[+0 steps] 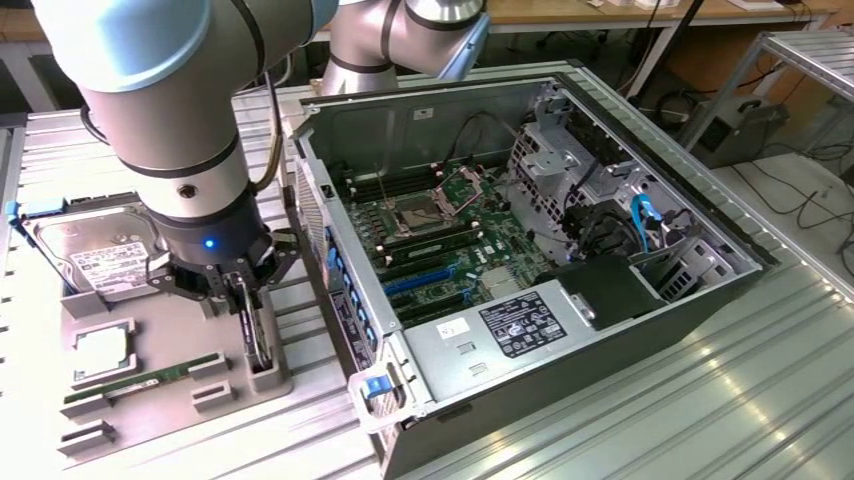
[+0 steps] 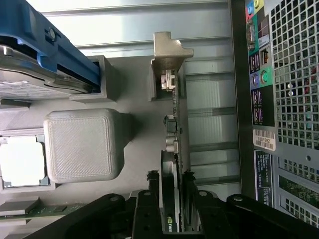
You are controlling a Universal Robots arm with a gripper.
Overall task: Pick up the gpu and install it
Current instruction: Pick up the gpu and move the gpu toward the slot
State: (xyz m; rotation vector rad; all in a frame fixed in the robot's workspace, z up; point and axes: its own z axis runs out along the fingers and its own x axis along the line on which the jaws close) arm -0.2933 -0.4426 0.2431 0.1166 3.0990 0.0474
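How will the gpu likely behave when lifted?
The gpu looks like a stiff thin board, so it probably won't flex. Standing on edge in the slotted holder, it may tip once freed. Exposed components seem fragile.

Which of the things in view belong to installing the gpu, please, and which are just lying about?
In the job: gpu, gripper closing on it, open computer case.
Lying about: hard drive, CPU chip, RAM stick.

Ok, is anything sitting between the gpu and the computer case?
No. In the wrist view, the stretch from the gpu to the computer case is bare ribbed table.
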